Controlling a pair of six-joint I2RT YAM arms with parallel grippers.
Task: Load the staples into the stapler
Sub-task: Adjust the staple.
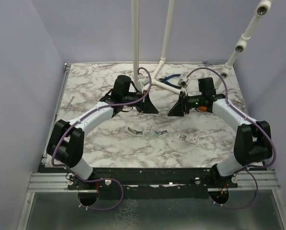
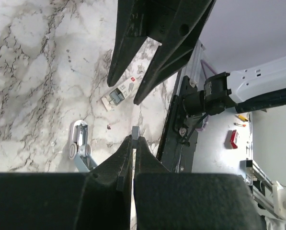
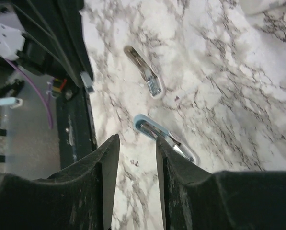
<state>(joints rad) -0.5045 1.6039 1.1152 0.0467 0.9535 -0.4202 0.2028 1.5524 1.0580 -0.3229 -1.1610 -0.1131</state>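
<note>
left hand tight on staples

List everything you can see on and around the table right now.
staplers: two, each opened out, lying apart, pale blue and white-silver, mid-table between the arms
staple strip: one, grey, pinched in the left gripper
staple box: one, white and red, mid-table toward the right arm
blue-handled tool: one, far edge by the pipes
pipes: three, white, rising at the back
table: one, marble
left gripper: black, shut on the staple strip
right gripper: black, open, empty, near the staplers
</note>
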